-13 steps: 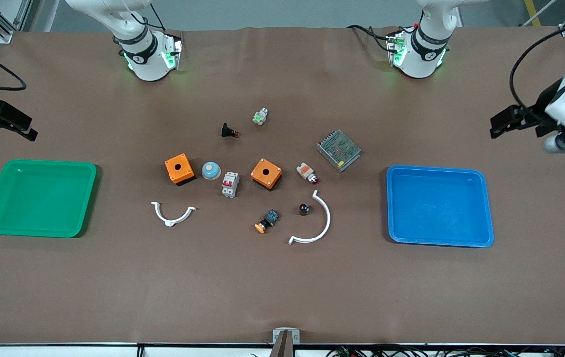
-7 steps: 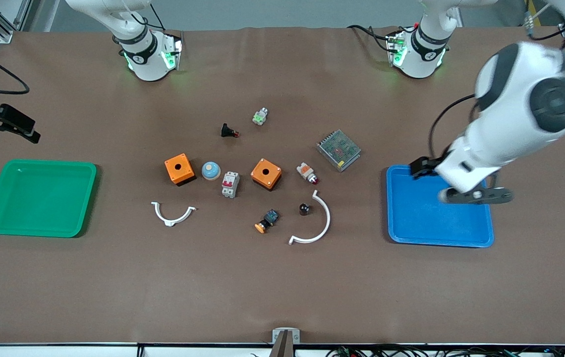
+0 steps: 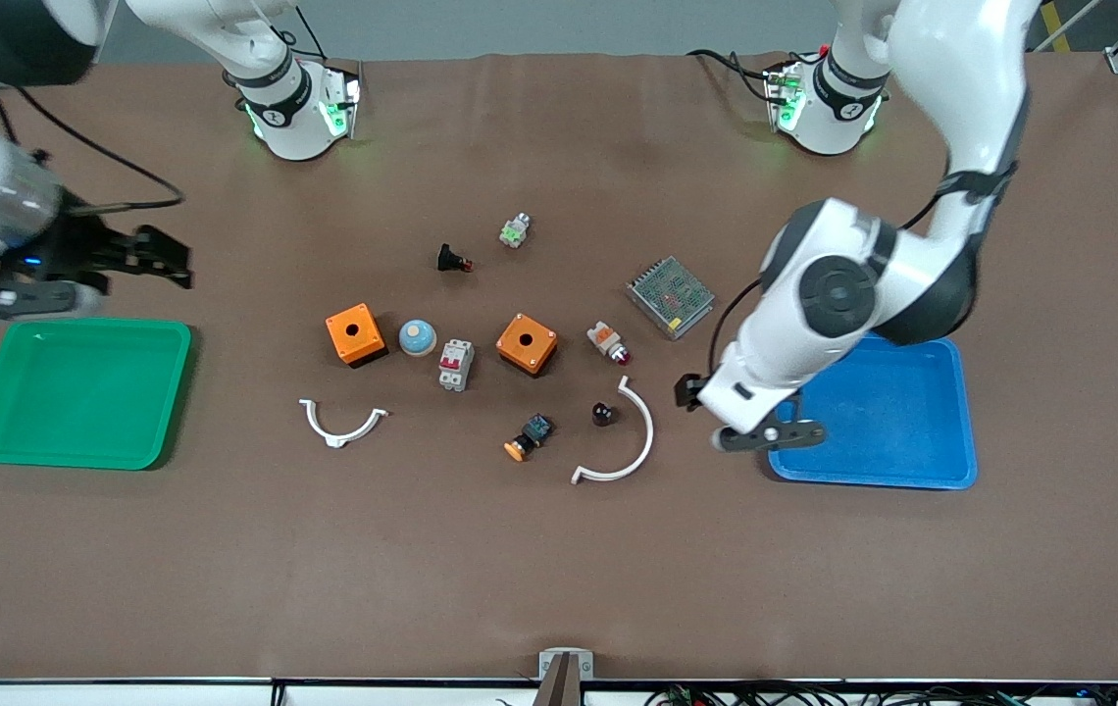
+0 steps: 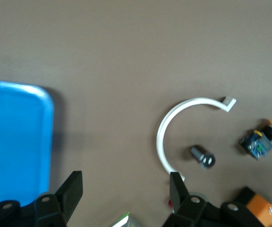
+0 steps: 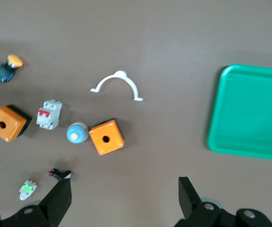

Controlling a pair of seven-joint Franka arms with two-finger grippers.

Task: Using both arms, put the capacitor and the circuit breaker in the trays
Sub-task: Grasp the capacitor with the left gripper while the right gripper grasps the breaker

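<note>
Two orange boxes (image 3: 356, 334) (image 3: 527, 343) with a round hole on top stand in the middle of the brown table (image 3: 559, 569), and the circuit breaker (image 3: 456, 365), a pale block with red levers, stands between them, beside a blue dome button (image 3: 417, 337). The left gripper (image 4: 125, 189) hangs with fingers spread and empty over bare table between the blue tray (image 3: 912, 412) and the bigger of two white curved clips (image 3: 626, 443) (image 3: 341, 424). The capacitor (image 3: 602, 414), a tiny black cylinder, lies inside this clip's curve, so the clip stands between it and the left gripper. The right gripper (image 5: 125, 197) hangs wide open and empty over the table near the green tray (image 3: 78, 392), well apart from the breaker.
</note>
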